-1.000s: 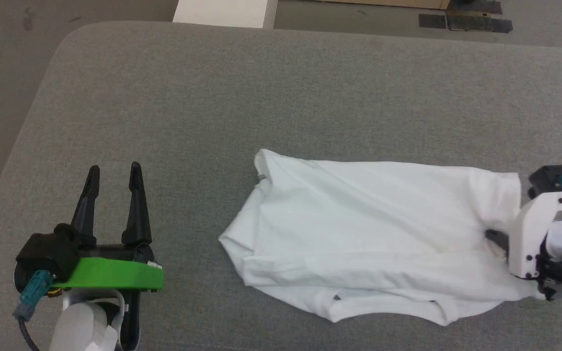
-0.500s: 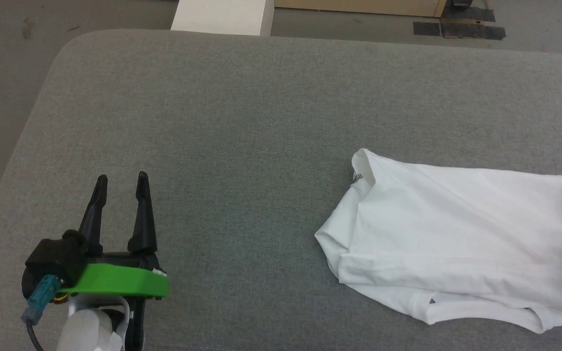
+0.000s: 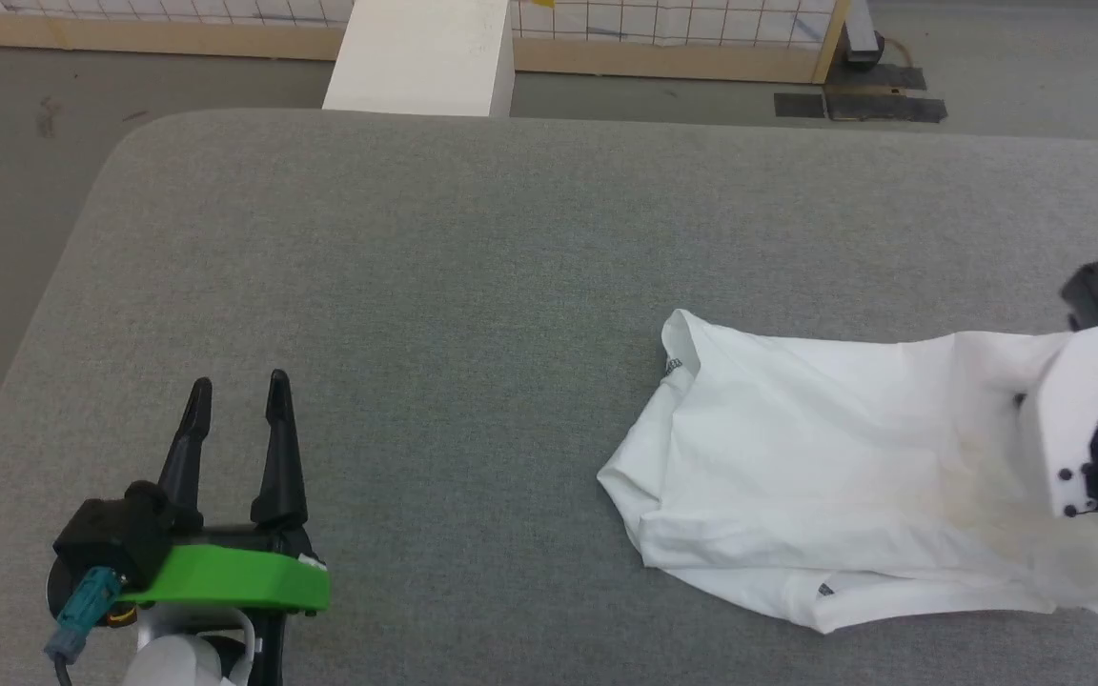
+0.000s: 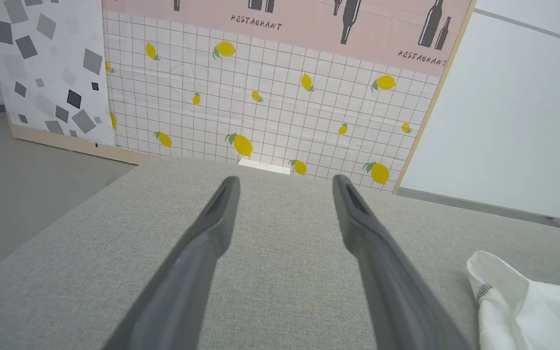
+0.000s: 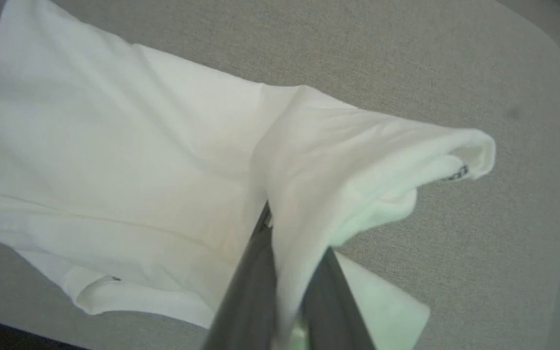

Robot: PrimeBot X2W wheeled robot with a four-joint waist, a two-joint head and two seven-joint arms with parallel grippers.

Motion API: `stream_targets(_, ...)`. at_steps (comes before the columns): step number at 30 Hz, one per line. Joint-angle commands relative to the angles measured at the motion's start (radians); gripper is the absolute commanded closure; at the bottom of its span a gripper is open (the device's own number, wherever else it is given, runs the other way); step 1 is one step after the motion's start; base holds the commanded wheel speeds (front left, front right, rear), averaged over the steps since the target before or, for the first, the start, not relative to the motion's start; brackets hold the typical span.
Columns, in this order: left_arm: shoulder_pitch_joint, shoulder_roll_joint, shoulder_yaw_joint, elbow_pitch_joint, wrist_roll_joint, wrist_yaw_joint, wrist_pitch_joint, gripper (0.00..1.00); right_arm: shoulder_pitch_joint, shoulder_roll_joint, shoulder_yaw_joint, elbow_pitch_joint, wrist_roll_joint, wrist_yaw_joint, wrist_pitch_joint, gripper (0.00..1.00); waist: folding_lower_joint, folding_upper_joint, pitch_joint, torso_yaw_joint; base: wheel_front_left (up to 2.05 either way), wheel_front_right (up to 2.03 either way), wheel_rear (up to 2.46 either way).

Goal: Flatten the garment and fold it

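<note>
At the worktop's [image 3: 511, 238] near left corner our left tool [image 3: 238, 383] sits with its 2 fingers spread wide and empty, where it was 1 second ago. The garment [image 3: 825, 457] has been dragged toward the right edge and lies rumpled on the worktop's right half. Our right tool [image 5: 293, 253], clamped tight on a fold at the garment's right end, has raised that cloth off the surface. We judge this a folding move; the garment is already partly folded.

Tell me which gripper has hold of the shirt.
The right gripper, shut on a raised fold of the white shirt. The left gripper stands open over the grey table, apart from the shirt.
</note>
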Motion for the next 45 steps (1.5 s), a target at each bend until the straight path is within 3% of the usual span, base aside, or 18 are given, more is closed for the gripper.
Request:
stream_targets(1,0.015,-0.002,-0.001,-0.004,-0.002,-0.007,-0.005,0.00,0.007,0.006,0.020,-0.022,0.016,-0.002,0.006,1.00,0.0000,-0.0001,0.000,0.002,0.00,0.00,0.00)
stream_targets(8,0.012,-0.004,-0.014,-0.011,-0.008,-0.007,-0.005,0.00,-0.032,0.076,0.128,-0.015,0.041,-0.002,-0.005,1.00,0.0000,-0.0001,0.016,0.025,0.00,0.00,0.00)
stream_targets(15,-0.005,-0.004,-0.038,-0.006,-0.017,-0.007,-0.005,0.00,-0.126,0.171,0.236,0.146,0.046,-0.002,-0.093,1.00,0.0000,-0.0001,0.056,0.074,0.00,0.00,0.00)
stream_targets(26,-0.031,-0.007,-0.055,0.002,-0.029,-0.007,-0.005,0.00,-0.211,0.218,0.314,0.336,0.040,-0.002,-0.169,1.00,0.0000,-0.0001,0.089,0.111,0.00,0.00,0.00)
stream_targets(27,-0.036,-0.008,-0.057,0.006,-0.030,-0.007,-0.005,0.00,-0.230,0.220,0.333,0.379,0.039,-0.002,-0.187,0.65,0.0000,-0.0001,0.092,0.116,0.00,0.00,0.00)
stream_targets(28,-0.038,-0.008,-0.057,0.008,-0.031,-0.007,-0.005,0.00,-0.235,0.219,0.341,0.385,0.040,-0.002,-0.197,0.00,0.0000,-0.0001,0.091,0.116,0.00,0.00,0.00)
stream_targets(37,-0.015,-0.002,-0.057,0.028,-0.033,-0.007,-0.005,0.00,-0.272,0.233,0.486,0.326,0.151,-0.002,-0.263,0.00,0.0000,-0.0001,0.023,0.077,0.00,0.00,0.00)
stream_targets(45,0.014,0.007,-0.029,0.021,-0.014,-0.007,-0.005,0.00,-0.250,0.209,0.432,0.231,0.151,-0.002,-0.372,0.00,0.0000,-0.0001,-0.036,0.003,0.00,0.00,0.00)
